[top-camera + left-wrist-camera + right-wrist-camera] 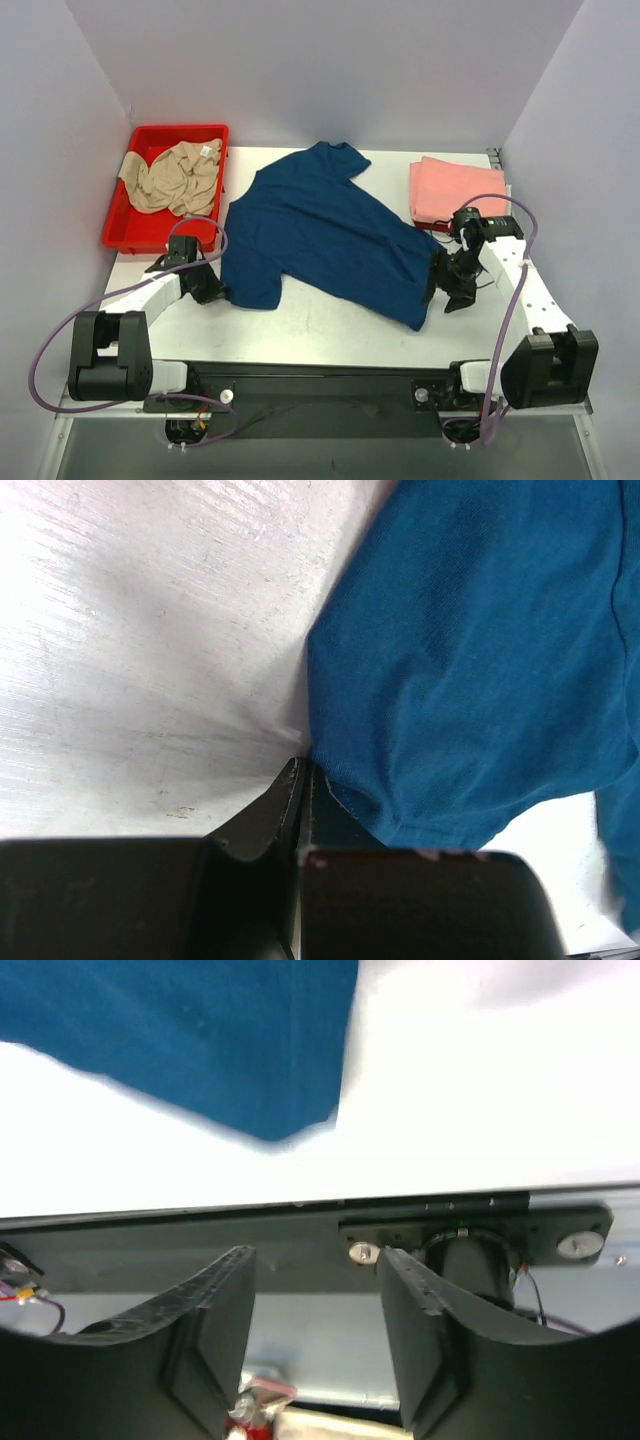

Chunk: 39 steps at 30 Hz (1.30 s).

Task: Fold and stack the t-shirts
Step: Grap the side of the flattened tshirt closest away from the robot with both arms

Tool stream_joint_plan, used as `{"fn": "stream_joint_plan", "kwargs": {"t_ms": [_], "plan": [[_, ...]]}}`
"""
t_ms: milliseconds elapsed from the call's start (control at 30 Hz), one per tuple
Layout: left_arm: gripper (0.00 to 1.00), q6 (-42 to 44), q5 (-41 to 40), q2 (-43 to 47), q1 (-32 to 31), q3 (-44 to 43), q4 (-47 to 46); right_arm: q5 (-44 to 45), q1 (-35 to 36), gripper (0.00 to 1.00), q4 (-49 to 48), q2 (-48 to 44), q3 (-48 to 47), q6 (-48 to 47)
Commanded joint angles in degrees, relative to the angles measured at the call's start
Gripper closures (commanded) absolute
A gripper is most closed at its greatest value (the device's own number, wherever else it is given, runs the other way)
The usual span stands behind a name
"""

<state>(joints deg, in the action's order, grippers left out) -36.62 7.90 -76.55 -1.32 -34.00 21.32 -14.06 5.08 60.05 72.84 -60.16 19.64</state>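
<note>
Navy blue t-shirt (pixel 320 225): lying opened out and lightly wrinkled, running diagonally across the middle of the worktop (pixel 330 325), with its collar pointing toward the far edge and a hem corner pointing near-right.
Beige t-shirt (pixel 175 175): sitting crumpled in a heap inside the red tray (pixel 115 235) at far left.
Salmon-pink t-shirt (pixel 445 190): lying folded into a flat rectangle at far right, just beside the navy one.

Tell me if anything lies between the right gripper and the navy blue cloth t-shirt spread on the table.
Nothing visible does. The open right gripper sits beside the near hem corner of the navy blue cloth t-shirt, with only bare white table between them.
</note>
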Motion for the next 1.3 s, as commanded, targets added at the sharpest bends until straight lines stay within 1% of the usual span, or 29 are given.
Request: {"fn": "stream_joint_plan", "kwargs": {"t_ms": [0,133,233,333,367,433,533,667,867,967,1100,1133,1200,1233,1267], "plan": [[1.00,2.0,-3.9,-0.9,0.9,1.8,1.6,-0.1,-0.2,0.47,5.9,4.0,1.4,-0.6],[1.00,2.5,-3.6,-1.1,0.9,1.7,1.7,-3.1,-0.2,0.46,1.4,4.9,5.1,1.4],[1.00,2.9,-3.2,-1.2,0.9,1.7,1.8,-5.3,0.7,0.50,-3.3,4.9,8.5,3.3],[1.00,3.0,-3.1,-1.3,0.9,1.8,1.8,-5.1,2.2,0.53,-6.3,5.5,12.4,5.4],[1.00,3.0,-2.9,-1.4,0.9,1.9,1.7,-5.1,2.6,0.57,-8.1,6.3,13.5,5.8],[1.00,3.0,-2.6,-1.3,0.9,2.1,1.7,-4.5,3.4,0.60,-10.0,7.1,15.9,7.4],[1.00,3.0,-2.5,-1.0,0.9,2.6,1.7,-3.3,4.1,0.60,-14.5,8.6,18.2,8.8],[1.00,3.0,-2.6,-0.2,0.9,3.1,1.9,-0.4,4.4,0.60,-17.4,10.8,19.7,9.5],[1.00,3.1,-3.1,0.8,0.9,3.1,2.5,1.8,5.4,0.60,-20.2,13.9,18.9,10.0],[1.00,3.2,-3.2,0.9,0.9,3.1,2.7,2.2,5.9,0.62,-21.2,16.1,18.5,10.0],[1.00,3.2,-3.3,1.1,0.9,3.1,2.9,1.8,7.0,0.69,-22.1,17.1,19.3,10.2],[1.00,3.2,-3.5,1.1,0.9,3.1,2.9,1.7,7.1,0.74,-22.1,17.1,19.6,10.3],[1.00,3.2,-3.4,1.4,0.9,2.8,3.3,1.6,7.4,0.81,-22.0,16.4,19.9,10.8],[1.00,3.2,-3.4,1.5,0.9,2.7,3.5,1.5,7.6,0.86,-21.6,15.9,20.3,11.0],[1.00,3.3,-3.4,1.8,0.9,2.6,3.7,1.2,7.6,0.89,-21.3,15.1,20.4,11.1]]}}
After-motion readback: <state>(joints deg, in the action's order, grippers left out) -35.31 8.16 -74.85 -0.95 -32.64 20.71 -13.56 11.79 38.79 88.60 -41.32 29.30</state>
